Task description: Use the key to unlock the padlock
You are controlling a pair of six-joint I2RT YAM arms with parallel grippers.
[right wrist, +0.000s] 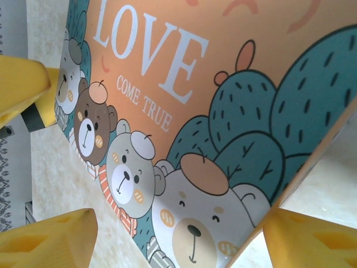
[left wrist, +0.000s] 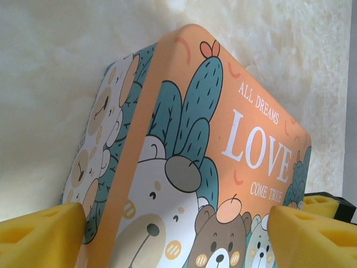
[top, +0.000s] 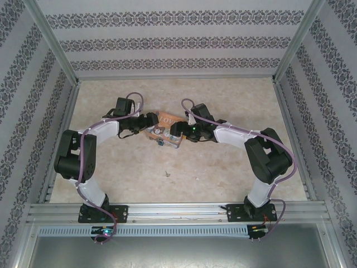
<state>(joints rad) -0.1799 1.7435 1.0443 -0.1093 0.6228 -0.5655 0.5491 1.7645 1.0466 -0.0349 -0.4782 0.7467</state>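
Padlock point(top: 160, 143) is lying as a tiny teal speck against the near edge of the LOVE box point(top: 165, 129), too small for detail. Left gripper point(top: 149, 123) is hovering at the box's left end, right gripper point(top: 178, 133) at its right end. Both 2 pincers are standing spread wide, yellow fingers point(left wrist: 42, 234) flanking the box's corners. Whether they are touching it cannot be told.
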